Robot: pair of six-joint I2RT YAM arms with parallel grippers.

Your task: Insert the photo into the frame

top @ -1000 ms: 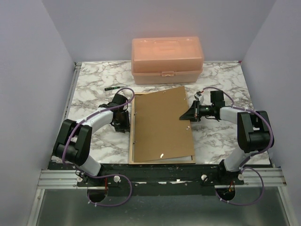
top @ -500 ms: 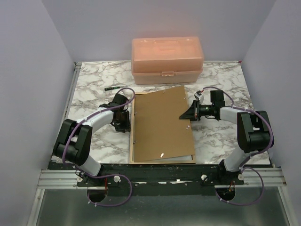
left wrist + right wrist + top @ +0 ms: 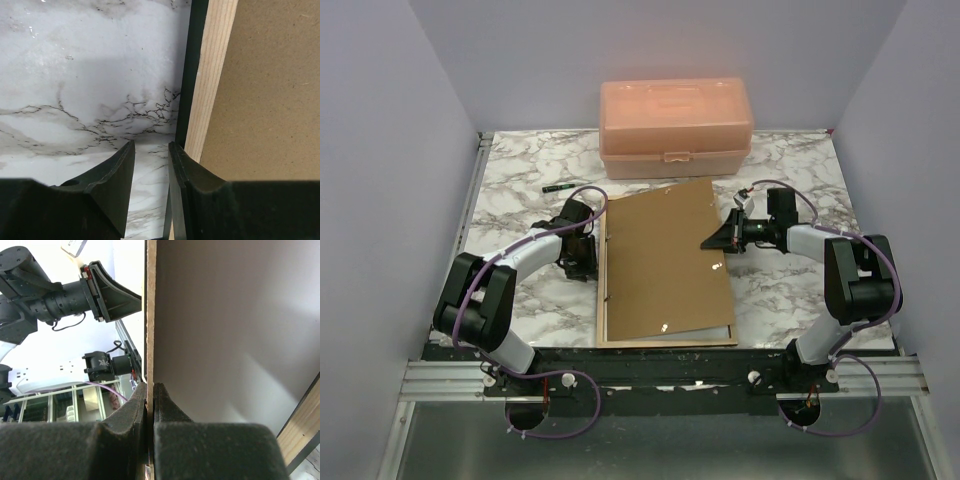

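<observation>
Raised slightly at its right edge, the flat brown fibreboard is clamped thin-edge in the right gripper. Beneath it the frame lies face down, pale wood up. The photo cannot be made out. The left gripper, fingers parted on nothing, sits at the frame's left rail on the marble table. A peach plastic box stands behind, lid closed.

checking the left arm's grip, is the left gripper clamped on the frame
No, the left gripper is open, only marble table between its jaws, the frame beside them.
</observation>
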